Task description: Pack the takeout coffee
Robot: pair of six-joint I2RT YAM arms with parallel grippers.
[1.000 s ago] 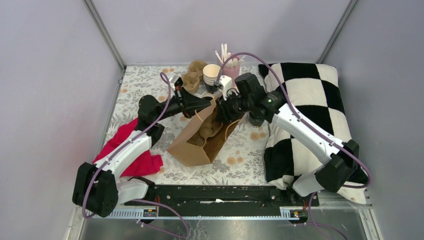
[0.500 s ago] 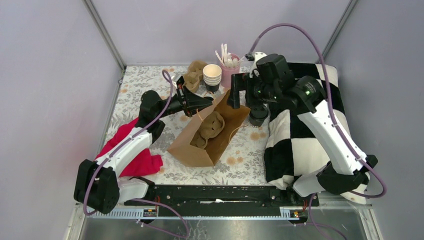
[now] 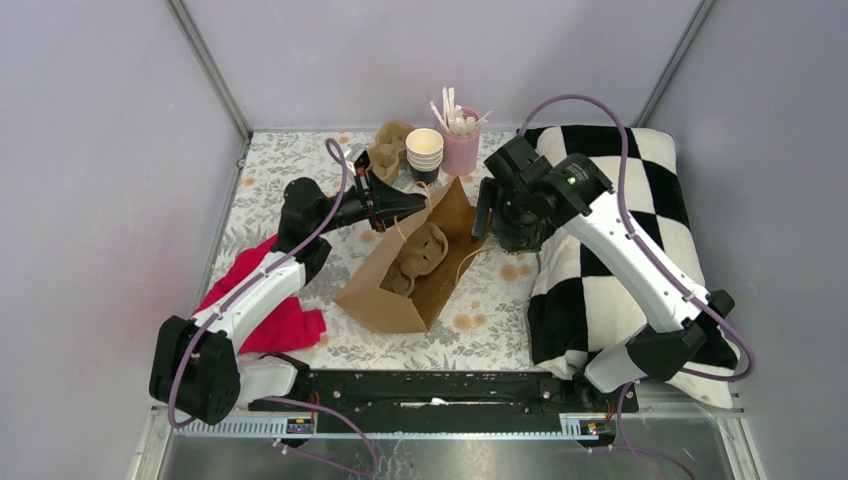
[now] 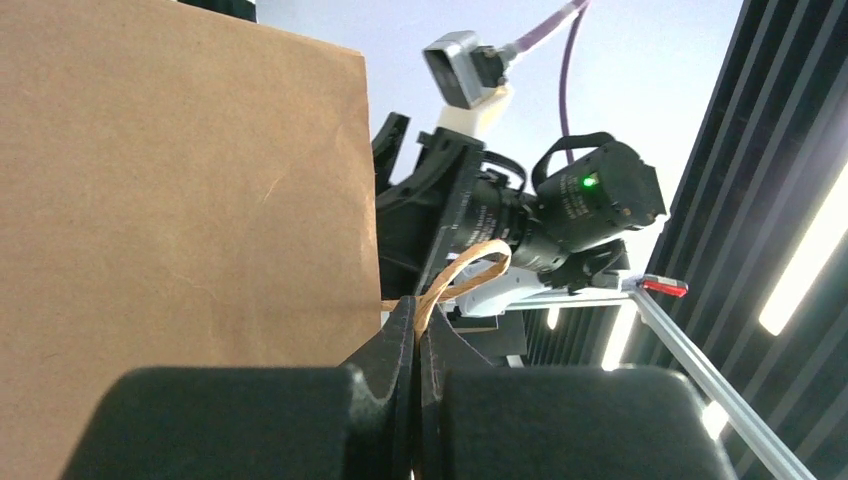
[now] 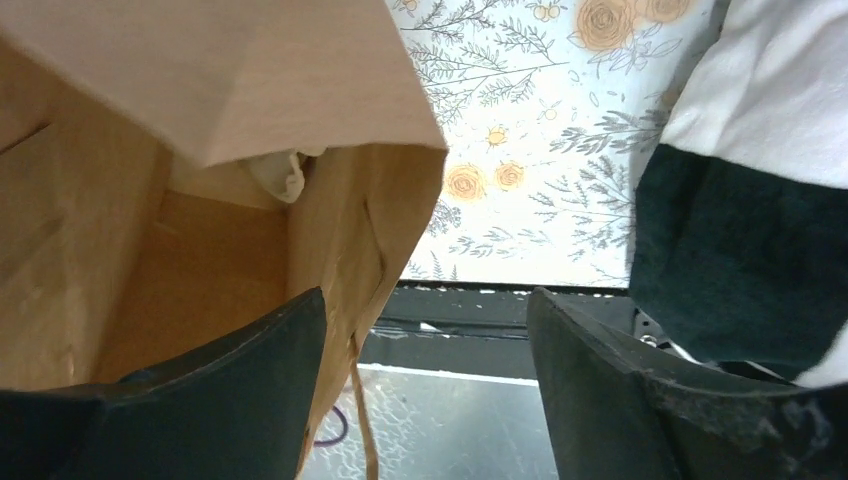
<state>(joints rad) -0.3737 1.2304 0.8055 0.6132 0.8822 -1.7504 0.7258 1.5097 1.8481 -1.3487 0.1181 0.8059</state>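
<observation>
Two grippers overhead: left gripper (image 3: 408, 206) holds the bag (image 3: 395, 295); right gripper (image 3: 487, 220) gapes at its rim, coffee (image 3: 520, 244) half hidden just behind. Left wrist: jaws clamp the handle (image 4: 497, 255). Right wrist: bag wall between spread jaws; coffee likely light, crushable, so grip its sidewall gently.

3 pale lilac walls (image 3: 440, 50) close the scene at the left, top and right of the overhead view, joined by 2 slanting metal posts (image 3: 205, 65). The table (image 3: 265, 165) has a white cloth (image 3: 480, 335) printed with grey leaves and orange flowers. A bare metal sheet (image 3: 450, 460) runs along the bottom edge. The left wrist view shows dark ceiling slats (image 4: 760, 150) and bright strip lights (image 4: 805, 265) at its right.
</observation>
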